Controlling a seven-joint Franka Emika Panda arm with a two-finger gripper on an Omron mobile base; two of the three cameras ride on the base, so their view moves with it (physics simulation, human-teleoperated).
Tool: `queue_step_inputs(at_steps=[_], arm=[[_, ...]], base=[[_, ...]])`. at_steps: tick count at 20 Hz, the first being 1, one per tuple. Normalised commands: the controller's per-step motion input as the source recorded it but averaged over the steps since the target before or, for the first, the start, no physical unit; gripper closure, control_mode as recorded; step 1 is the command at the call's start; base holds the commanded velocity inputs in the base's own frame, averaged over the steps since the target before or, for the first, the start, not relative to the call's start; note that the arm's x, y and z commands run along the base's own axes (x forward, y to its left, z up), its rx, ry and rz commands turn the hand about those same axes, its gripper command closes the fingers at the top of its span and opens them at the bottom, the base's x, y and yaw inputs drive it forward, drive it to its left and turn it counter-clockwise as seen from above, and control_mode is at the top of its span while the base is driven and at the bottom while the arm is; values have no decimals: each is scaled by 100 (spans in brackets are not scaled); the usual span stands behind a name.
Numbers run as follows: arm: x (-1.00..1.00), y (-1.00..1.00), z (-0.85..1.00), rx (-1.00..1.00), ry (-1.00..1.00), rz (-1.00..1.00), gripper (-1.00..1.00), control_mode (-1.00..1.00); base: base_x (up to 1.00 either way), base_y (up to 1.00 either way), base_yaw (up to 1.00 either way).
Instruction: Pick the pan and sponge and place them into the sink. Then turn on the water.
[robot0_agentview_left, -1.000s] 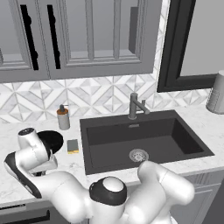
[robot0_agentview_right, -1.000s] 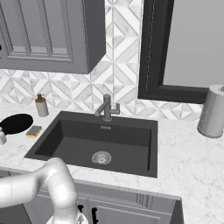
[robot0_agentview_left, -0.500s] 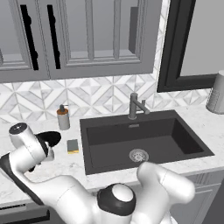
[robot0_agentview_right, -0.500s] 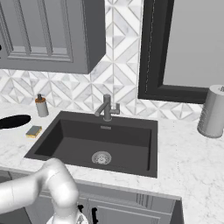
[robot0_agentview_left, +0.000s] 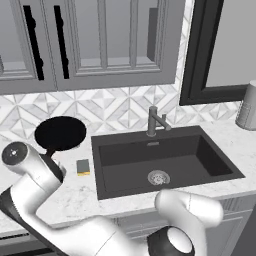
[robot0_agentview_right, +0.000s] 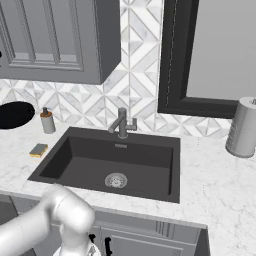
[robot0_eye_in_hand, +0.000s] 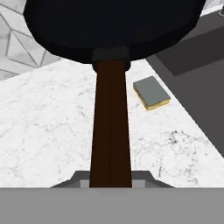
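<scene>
At the far left I hold the pan (robot0_agentview_left: 60, 133) up off the table (robot0_agentview_left: 70, 192), its black disc tilted against the tiled wall. In the hand view its brown handle (robot0_eye_in_hand: 110, 127) runs straight down into my claw (robot0_eye_in_hand: 110, 183), which is pinched on it; the fingertips themselves show on either side of the handle. Just right of the pan, the sponge (robot0_agentview_left: 83, 166) lies flat on the table, beside the sink's left rim and apart from the pan. A small soap bottle (robot0_agentview_right: 47, 121) stands behind it by the wall. Next comes the sink (robot0_agentview_left: 220, 165), holding nothing but its round drain (robot0_agentview_left: 158, 177). The faucet (robot0_agentview_left: 154, 121) stands behind it, dry. At the far right a grey canister (robot0_agentview_right: 243, 127) stands on the table, well apart.
</scene>
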Motion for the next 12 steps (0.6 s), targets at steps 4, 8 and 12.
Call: queue_step_inputs(at_steps=[4,8,12], arm=[[-50,-74,98,24,-16,-34,100,-100],[-25,-97,73,31,0,-34,100,-100],[-3,-100,18,23,20,-38,100,-100]], base=[[0,0,0],[0,0,0],[0,0,0]])
